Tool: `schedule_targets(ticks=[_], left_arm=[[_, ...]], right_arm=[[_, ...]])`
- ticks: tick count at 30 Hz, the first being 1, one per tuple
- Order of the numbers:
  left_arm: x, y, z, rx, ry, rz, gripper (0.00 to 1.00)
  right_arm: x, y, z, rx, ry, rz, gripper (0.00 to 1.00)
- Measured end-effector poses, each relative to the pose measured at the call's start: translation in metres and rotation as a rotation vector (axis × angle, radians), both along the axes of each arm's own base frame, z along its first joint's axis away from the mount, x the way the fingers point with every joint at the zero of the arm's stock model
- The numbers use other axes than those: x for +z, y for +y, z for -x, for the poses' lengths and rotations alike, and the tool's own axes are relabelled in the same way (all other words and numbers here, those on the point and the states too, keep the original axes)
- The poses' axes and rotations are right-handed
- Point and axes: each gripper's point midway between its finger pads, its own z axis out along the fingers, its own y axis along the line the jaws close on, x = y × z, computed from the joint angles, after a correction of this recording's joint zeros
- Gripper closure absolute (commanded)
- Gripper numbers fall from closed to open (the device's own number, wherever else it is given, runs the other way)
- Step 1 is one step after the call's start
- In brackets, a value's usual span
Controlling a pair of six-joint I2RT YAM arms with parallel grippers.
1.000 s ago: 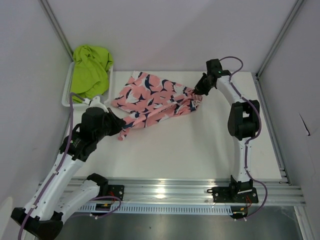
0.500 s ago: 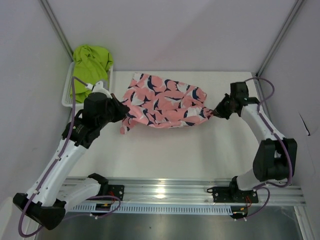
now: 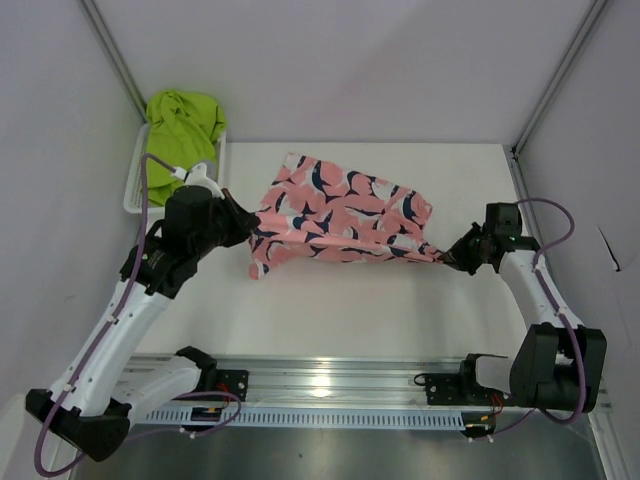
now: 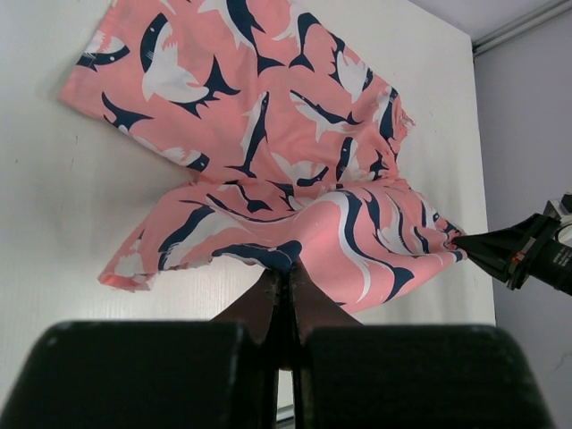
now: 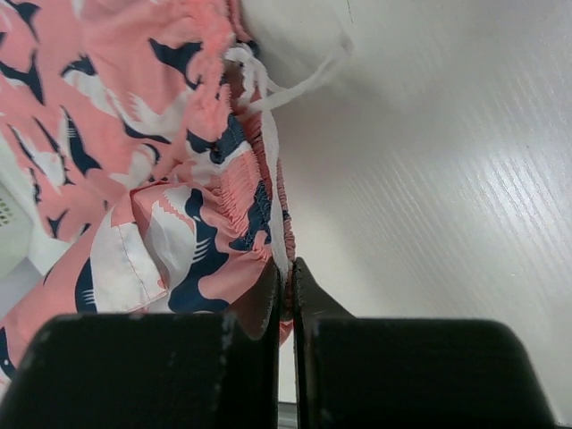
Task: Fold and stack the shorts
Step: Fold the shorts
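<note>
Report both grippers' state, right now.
Left gripper: closed, pinching an edge of the pink shorts.
Right gripper: closed, pinching the opposite end of the pink shorts.

My right gripper (image 3: pixel 449 256) swung away from the far middle of the table (image 3: pixel 330 310), out toward the right edge and nearer my bases, dragging its pinched waistband corner of the pink shorts (image 3: pixel 340 210) along. My left gripper (image 3: pixel 246 224) carried its corner a little farther from my bases. The shorts, crumpled a second before, were drawn out into a wider spread, their near edge stretched between my two grips, and they shifted rightward.
</note>
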Motion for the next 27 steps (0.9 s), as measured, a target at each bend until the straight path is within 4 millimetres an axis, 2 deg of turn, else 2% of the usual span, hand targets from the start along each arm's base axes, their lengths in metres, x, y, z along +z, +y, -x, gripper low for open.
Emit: schedule_targets(ticks=[5,8,13,16,19,22,27], left_arm=[[0.007,-0.002,-0.008,-0.018,0.002,-0.04,1.0],[0.017,-0.005,-0.028,-0.013,0.0,-0.068,1.0],[0.021,0.004,-0.059,0.016,0.013,-0.076,1.0],[0.031,0.002,-0.082,0.017,0.008,-0.086,1.0],[0.034,-0.002,-0.106,0.008,0.008,-0.094,1.0],[0.019,-0.005,-0.127,0.0,0.04,-0.099,1.0],[-0.022,-0.004,-0.155,0.001,0.143,-0.117,1.0]], right_arm=[[0.009,-0.005,0.0,-0.019,-0.023,-0.026,1.0],[0.012,-0.005,-0.002,-0.029,-0.009,-0.033,1.0],[0.039,-0.006,-0.019,-0.065,-0.045,-0.049,1.0],[0.053,-0.007,-0.029,-0.095,-0.067,-0.059,1.0],[0.055,-0.01,-0.037,-0.123,-0.059,-0.067,1.0],[0.049,-0.013,-0.048,-0.151,-0.028,-0.073,1.0],[0.035,-0.019,-0.067,-0.183,0.032,-0.082,1.0]])
